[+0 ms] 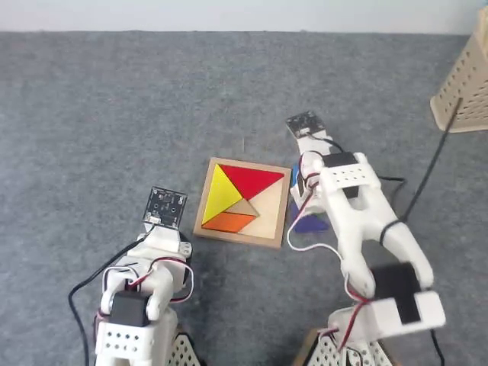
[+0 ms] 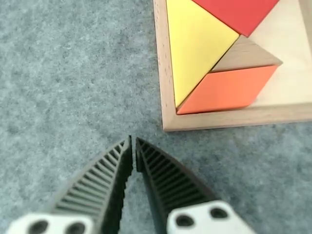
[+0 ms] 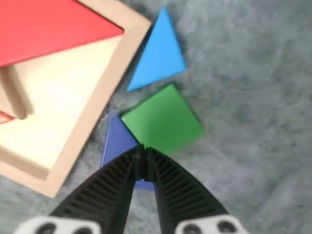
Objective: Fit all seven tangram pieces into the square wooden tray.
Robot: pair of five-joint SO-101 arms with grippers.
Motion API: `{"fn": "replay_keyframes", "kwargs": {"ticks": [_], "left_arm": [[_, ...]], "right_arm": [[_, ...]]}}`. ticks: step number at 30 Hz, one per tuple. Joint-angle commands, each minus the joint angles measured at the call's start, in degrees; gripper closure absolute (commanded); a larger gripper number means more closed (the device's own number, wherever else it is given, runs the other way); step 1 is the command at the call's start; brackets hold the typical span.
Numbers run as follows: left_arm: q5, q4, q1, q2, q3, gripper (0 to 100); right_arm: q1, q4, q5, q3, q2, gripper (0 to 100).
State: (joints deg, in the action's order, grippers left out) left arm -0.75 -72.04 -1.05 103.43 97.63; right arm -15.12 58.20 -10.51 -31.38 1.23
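Right wrist view: the right gripper (image 3: pixel 144 152) has its jaws closed tip to tip, with no piece seen between them. The tips sit at the near edge of the green wooden square (image 3: pixel 162 120), which partly covers the dark blue wooden piece (image 3: pixel 116 139). Beyond the square lies the light blue wooden triangle (image 3: pixel 158 56), one corner close to it. All three pieces rest on the grey carpet-like table cover (image 3: pixel 253 97), just outside one side of the square wooden tray (image 3: pixel 97 112).

Left wrist view: the left gripper (image 2: pixel 133 142) has its jaws drawn together to a thin slit and holds nothing. It hangs over the grey cover, near a corner of the tray.

High view: inside the tray, the large red triangle (image 1: pixel 252 180) and the large yellow triangle (image 1: pixel 219 200) meet along one edge. The orange parallelogram (image 1: pixel 229 222) lies against the yellow triangle. The small plain-wood triangle (image 1: pixel 244 207) sits on top of the parallelogram's upper edge, under the red triangle's tip. The tray floor toward the right arm shows bare wood.
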Motion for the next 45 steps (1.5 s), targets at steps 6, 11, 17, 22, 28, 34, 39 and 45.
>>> {"fn": "replay_keyframes", "kwargs": {"ticks": [6,11,17,22,28,34,39,45], "left_arm": [[0.5,-0.4,0.1,1.1,-1.1,99],[0.5,-0.4,0.1,1.1,-1.1,99],[0.5,-0.4,0.1,1.1,-1.1,99],[0.5,-0.4,0.1,1.1,-1.1,99],[0.5,-0.4,0.1,1.1,-1.1,99],[0.5,-0.4,0.1,1.1,-1.1,99],[0.5,-0.4,0.1,1.1,-1.1,99],[0.5,-0.4,0.1,1.1,-1.1,99]], "right_arm": [[1.5,2.8,-12.7,7.6,0.7,86.0],[0.9,3.1,-20.5,6.1,1.1,78.2],[0.5,-1.9,-22.5,3.2,3.0,77.9],[-3.2,-1.5,-22.9,3.2,5.5,77.9],[-3.5,-2.1,-22.5,3.3,7.6,77.9],[-1.4,-0.3,-22.3,5.3,9.0,82.4],[1.7,-0.3,-20.1,5.6,8.5,97.5],[5.5,3.9,-16.6,10.5,8.4,99.1]]}}
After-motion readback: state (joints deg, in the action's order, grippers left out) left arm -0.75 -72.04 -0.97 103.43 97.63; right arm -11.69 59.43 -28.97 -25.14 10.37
